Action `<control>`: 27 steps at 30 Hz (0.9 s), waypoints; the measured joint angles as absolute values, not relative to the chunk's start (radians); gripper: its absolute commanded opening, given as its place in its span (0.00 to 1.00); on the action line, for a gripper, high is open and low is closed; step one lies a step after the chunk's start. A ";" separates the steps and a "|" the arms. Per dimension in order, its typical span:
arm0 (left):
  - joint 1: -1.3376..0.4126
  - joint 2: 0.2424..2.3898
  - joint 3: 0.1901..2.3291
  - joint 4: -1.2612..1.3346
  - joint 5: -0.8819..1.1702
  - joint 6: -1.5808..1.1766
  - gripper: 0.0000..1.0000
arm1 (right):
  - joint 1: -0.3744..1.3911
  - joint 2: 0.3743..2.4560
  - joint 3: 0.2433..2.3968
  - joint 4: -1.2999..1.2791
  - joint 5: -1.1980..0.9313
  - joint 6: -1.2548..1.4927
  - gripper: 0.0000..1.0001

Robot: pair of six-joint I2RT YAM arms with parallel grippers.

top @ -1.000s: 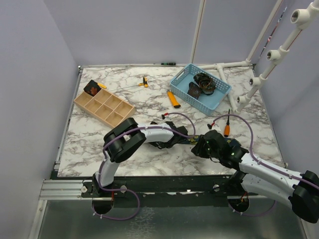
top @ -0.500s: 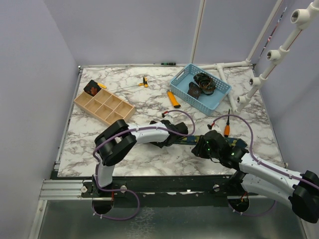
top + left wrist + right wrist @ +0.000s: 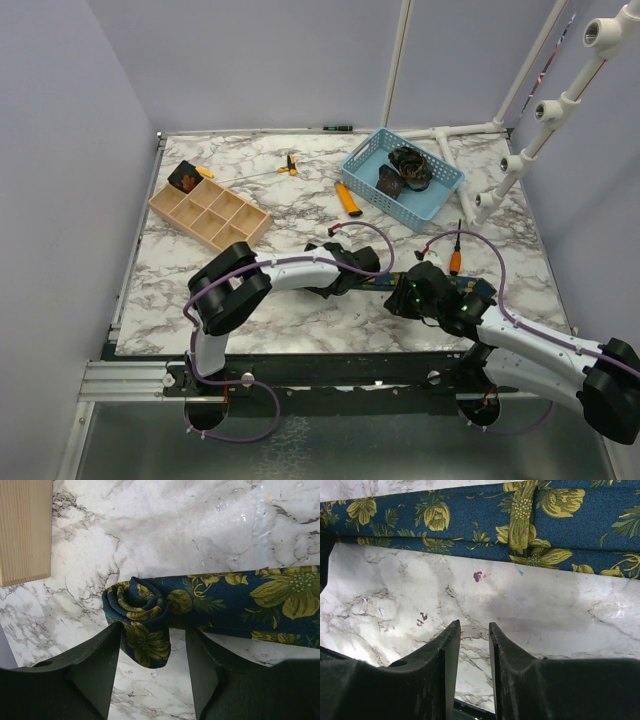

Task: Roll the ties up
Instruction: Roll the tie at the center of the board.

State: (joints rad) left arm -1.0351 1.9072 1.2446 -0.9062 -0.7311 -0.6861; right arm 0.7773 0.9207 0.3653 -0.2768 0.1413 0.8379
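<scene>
Left arm's elbow has dropped toward the lower left of the top view since a second ago, and its forearm now stretches flatter toward frame centre. We see almost no change in the right arm.

Left wrist view: the navy floral tie (image 3: 225, 605) lies flat on the marble counter (image 3: 165, 525), running off the right edge. Its rolled end (image 3: 137, 615) sits at centre, a small coil. The left gripper (image 3: 153, 628) is released, its fingers straddling the coil. The left finger touches the coil; we see a gap at the right finger. A corner of the wooden tray (image 3: 25, 530) shows upper left.

Right wrist view: the right gripper (image 3: 474, 625) is narrowly parted and grasps nothing, over bare marble. The same tie crosses the top of the frame, just beyond the fingertips.

Top view: a blue basket (image 3: 444, 203) at upper right holds dark coils (image 3: 410, 165). We note another dark coil (image 3: 183, 180) in the tray's far compartment. An orange-handled tool (image 3: 348, 200) lies just left of the basket.
</scene>
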 measured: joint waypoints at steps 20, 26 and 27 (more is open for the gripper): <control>-1.031 1.680 1.270 -0.913 -0.666 -0.665 0.60 | 0.777 0.864 0.390 -0.253 0.070 0.806 0.53; -0.733 1.288 1.031 -0.723 -0.444 -0.585 0.83 | 0.797 1.121 0.537 -0.125 -0.081 0.782 0.49; -0.658 1.227 0.978 -0.675 -0.404 -0.569 0.87 | 0.816 1.187 0.582 -0.106 -0.096 0.780 0.48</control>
State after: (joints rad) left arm -0.6579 1.2266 0.9779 -0.6750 -0.4042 -0.5686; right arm 0.8158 1.1870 0.5819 -0.1059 -0.0963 0.7803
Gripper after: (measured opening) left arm 0.733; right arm 0.503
